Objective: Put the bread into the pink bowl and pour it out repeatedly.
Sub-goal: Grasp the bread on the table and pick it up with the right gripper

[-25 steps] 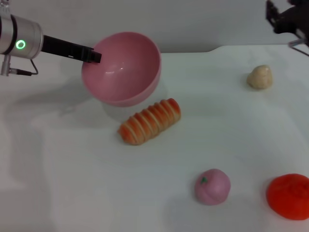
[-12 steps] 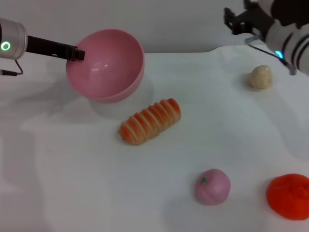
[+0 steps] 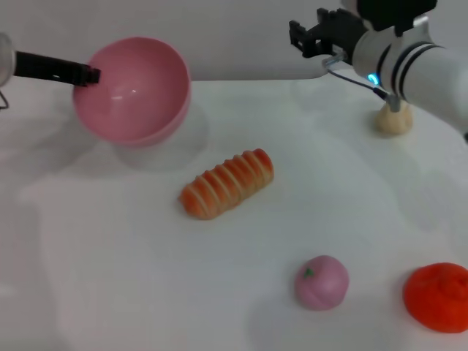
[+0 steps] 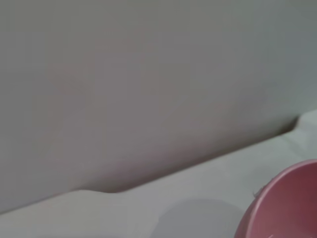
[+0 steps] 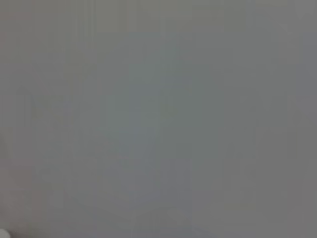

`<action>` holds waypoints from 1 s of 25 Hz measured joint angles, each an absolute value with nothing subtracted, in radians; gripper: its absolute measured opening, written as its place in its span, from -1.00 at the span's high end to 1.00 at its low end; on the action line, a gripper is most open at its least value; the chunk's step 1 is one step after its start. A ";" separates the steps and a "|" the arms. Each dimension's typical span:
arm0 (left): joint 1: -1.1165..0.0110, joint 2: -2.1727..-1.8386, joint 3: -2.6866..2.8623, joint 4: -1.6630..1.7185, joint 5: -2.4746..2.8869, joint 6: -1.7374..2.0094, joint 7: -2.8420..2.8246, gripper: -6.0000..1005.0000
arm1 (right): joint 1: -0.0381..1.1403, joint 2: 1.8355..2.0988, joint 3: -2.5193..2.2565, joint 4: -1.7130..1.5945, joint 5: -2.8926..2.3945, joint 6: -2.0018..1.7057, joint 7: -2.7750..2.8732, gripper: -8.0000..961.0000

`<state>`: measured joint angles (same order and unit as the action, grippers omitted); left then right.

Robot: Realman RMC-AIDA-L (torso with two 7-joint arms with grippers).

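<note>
bread (image 3: 227, 183): lies flat mid-bench, striped top up, long axis slanting from near-left to far-right, apart from the bowl.
pink bowl (image 3: 134, 91): raised and tilted at far left, mouth facing the camera, empty.
left pincer (image 3: 89, 74): clamped on the bowl's left rim.
right pincer (image 3: 316, 34): far right, above the bench (image 3: 110, 278); fingers apart, holding nothing.
beige lump (image 3: 395, 119): partly hidden behind the right arm.

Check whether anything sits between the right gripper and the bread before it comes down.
Nothing visible does. The bread lies alone mid-table; the right gripper hangs at the far edge with bare table between them. The beige lump sits off to the right. The left gripper holds the pink bowl clear.
</note>
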<state>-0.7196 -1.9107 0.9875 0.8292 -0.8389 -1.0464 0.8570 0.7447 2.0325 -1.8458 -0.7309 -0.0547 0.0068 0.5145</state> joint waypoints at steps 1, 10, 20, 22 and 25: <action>-0.717 -1.907 0.987 0.830 -0.839 -1.040 0.857 0.92 | 0.756 2.037 -1.850 -0.720 -0.054 0.016 0.514 -0.05; -0.717 -1.894 0.934 0.841 -0.754 -0.999 0.857 0.92 | 0.745 2.069 -1.981 -0.782 -0.040 0.147 0.514 -0.05; -0.723 -1.898 0.942 0.844 -0.737 -0.961 0.876 0.92 | 0.633 2.072 -2.141 -1.021 0.001 0.289 0.502 -0.05; -0.724 -1.900 0.942 0.844 -0.737 -0.958 0.879 0.92 | 0.620 2.074 -2.147 -1.042 0.004 0.299 0.493 -0.05; -0.724 -1.902 0.944 0.844 -0.737 -0.957 0.881 0.92 | 0.593 2.076 -2.162 -1.077 0.042 0.317 0.456 -0.05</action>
